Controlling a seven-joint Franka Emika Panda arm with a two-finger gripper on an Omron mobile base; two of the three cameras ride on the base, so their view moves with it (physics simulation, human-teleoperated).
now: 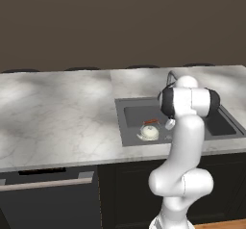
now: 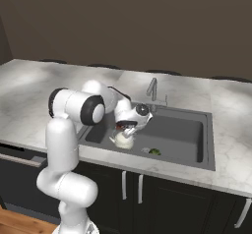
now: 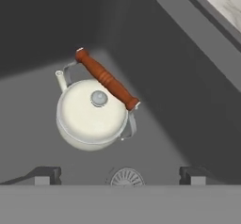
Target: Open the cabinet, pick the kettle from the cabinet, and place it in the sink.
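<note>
The cream-white kettle [image 3: 92, 117] with its reddish-brown handle bar [image 3: 107, 79] stands upright on the floor of the dark grey sink [image 3: 155, 68], near the basin's left front corner. My gripper [image 3: 120, 175] hovers just above it, open, with both fingertips [image 3: 44, 173] apart from the kettle and nothing between them. From the left base view the kettle [image 1: 149, 132] sits in the sink [image 1: 132, 115] beside my hand [image 1: 169, 123]. In the right base view my gripper [image 2: 124, 128] points down over the kettle [image 2: 123, 140] in the sink [image 2: 179, 130]. The cabinet is in view.
A slim silver faucet [image 2: 153, 91] rises behind the basin. A small green item [image 2: 155, 152] lies at the sink's front. The drain [image 3: 126, 177] is beside the kettle. White marble counter [image 1: 53, 112] surrounds the sink. A dark front with a horizontal bar [image 1: 48, 182] is below.
</note>
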